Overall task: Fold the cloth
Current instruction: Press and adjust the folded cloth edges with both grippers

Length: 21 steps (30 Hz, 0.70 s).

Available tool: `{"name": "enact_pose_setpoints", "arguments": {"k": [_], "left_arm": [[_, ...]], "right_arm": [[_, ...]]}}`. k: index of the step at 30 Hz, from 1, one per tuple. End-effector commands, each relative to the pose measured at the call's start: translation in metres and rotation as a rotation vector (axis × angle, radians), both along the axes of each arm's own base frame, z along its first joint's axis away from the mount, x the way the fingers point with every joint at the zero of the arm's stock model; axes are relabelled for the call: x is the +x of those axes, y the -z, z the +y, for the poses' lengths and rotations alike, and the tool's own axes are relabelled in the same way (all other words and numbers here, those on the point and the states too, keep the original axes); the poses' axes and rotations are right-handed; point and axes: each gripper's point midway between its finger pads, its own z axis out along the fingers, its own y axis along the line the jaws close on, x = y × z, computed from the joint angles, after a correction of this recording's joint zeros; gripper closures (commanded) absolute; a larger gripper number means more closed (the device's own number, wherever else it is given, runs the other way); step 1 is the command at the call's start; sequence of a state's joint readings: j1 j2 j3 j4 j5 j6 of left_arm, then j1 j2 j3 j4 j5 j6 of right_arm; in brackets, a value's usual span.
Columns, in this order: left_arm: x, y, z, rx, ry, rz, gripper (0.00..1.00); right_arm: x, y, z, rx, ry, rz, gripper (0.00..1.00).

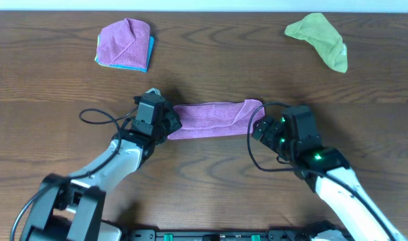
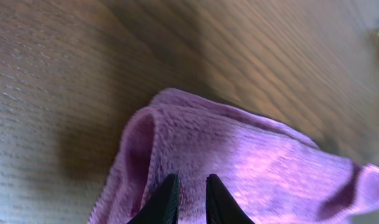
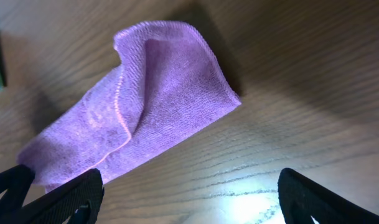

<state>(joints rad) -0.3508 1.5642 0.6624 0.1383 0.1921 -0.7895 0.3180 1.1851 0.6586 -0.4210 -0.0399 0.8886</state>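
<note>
One purple cloth point(image 1: 210, 119) lies at the centre of the wooden table point(image 1: 210, 60), folded into a long narrow strip running left to right. Left gripper point(image 1: 169, 124) sits at the strip's left end, its fingers point(image 2: 167, 199) slightly open above the fabric. Right gripper point(image 3: 189, 205) is at the strip's right end, fingers spread wide, holding nothing. At the far left, a second purple cloth point(image 1: 123, 40) rests on a blue one point(image 1: 149, 55). A lime-green cloth point(image 1: 319, 39) lies crumpled at the far right.
</note>
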Motion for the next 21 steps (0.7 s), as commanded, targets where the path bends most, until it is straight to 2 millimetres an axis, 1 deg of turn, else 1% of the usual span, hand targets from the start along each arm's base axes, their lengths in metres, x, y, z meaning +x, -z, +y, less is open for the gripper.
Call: {"name": "enact_pose_setpoints", "arguments": {"k": [1,6,12,21], "left_arm": [[0.007,0.008,0.004,0.031,-0.027,0.002,0.84],[0.005,0.021,0.003,0.029,-0.035,0.036,0.85],[0.004,0.022,0.004,0.031,-0.035,0.039,0.85],[0.004,0.022,0.004,0.033,-0.036,0.039,0.86]], "right_arm": [[0.002,0.014,0.001,0.012,0.009,0.037,0.1],[0.011,0.033,0.004,0.0,0.004,0.059,0.11],[0.012,0.053,0.003,-0.015,0.01,0.108,0.1],[0.025,0.066,0.0,-0.009,0.03,0.093,0.1]]}}
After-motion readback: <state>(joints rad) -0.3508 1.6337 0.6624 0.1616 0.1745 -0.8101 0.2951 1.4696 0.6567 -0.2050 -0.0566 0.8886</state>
